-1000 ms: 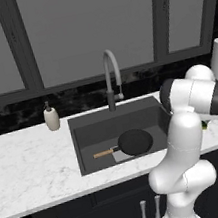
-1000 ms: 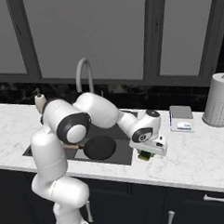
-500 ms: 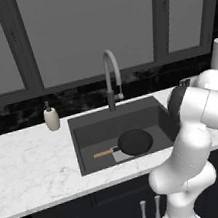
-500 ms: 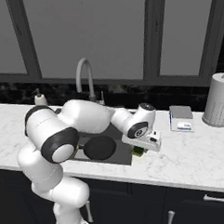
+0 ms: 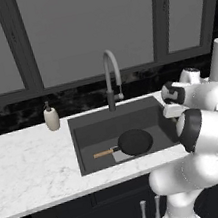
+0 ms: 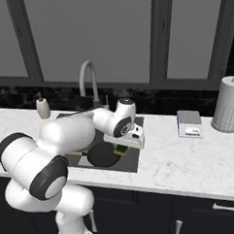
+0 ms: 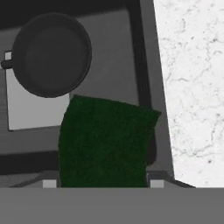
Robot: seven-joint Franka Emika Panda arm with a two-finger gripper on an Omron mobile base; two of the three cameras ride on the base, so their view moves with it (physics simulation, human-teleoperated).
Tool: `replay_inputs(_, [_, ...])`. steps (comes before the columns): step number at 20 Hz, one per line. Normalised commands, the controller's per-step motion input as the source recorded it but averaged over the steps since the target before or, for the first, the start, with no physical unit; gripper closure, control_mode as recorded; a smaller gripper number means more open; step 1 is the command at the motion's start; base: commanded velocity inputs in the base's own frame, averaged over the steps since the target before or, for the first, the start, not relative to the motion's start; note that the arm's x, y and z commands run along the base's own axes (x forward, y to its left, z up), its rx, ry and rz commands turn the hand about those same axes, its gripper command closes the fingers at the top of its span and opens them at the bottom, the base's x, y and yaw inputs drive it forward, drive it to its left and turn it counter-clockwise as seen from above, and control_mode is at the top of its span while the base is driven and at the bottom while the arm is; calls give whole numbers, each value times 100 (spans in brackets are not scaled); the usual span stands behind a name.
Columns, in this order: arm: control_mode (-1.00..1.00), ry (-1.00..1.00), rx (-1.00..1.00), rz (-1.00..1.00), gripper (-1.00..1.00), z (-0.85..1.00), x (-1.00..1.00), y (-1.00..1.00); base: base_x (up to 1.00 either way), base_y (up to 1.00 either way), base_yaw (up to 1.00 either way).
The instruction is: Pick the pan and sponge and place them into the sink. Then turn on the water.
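The end effector (image 6: 121,149) is closed on the small yellow sponge with a dark green scouring top (image 7: 105,142), held above the right edge of the large dark grey rectangular sink (image 5: 84,130); the round black frying pan with a light wooden handle (image 5: 133,142) is seen on the basin floor, partly over the pale drain plate (image 7: 30,109); white marble tabletop (image 6: 189,159) surrounds the basin.

Even, soft rendered light, moderately bright, with no glare on the white counter (image 5: 30,170). The sink (image 5: 85,133) basin reads dark, shadows faint. All views are sharp; no edge distortion.
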Motion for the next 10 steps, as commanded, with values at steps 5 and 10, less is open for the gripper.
replay_inputs(5, [-100, 0, 0, 13, 100, 2, 33, 48, 0, 0, 0])
replay_inputs(10, [-100, 3, 0, 17, 100, 0, 49, 32, 0, 0, 0])
